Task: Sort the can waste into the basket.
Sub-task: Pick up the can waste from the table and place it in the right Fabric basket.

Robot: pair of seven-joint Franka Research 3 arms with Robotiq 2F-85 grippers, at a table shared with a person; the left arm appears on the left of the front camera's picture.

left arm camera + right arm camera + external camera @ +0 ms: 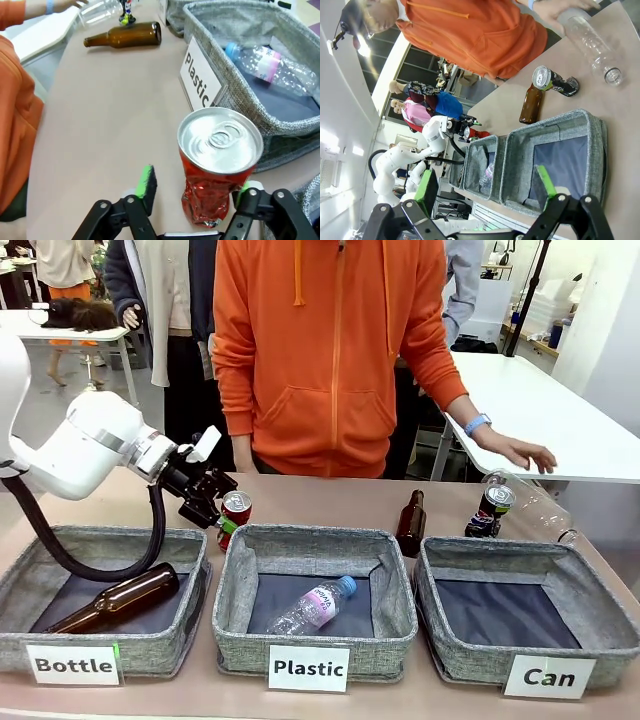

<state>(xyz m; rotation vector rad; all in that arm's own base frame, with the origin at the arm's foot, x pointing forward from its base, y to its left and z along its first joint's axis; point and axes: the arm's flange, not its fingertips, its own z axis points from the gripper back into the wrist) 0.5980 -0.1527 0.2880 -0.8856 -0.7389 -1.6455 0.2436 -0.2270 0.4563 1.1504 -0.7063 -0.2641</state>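
Nearest, the right end effector hung with fingers apart on the near side of the "Can" basket. Behind the "Plastic" basket, the left end effector straddled the dented red can on the tabletop, fingers spread, not clamped. Farther off, the dark can stood beyond the "Can" basket.

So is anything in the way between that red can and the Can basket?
Yes. The Plastic basket lies between the red can and the Can basket, and a brown bottle lies on its side just beyond the gap between those two baskets. Carrying the can over them would probably clear both.
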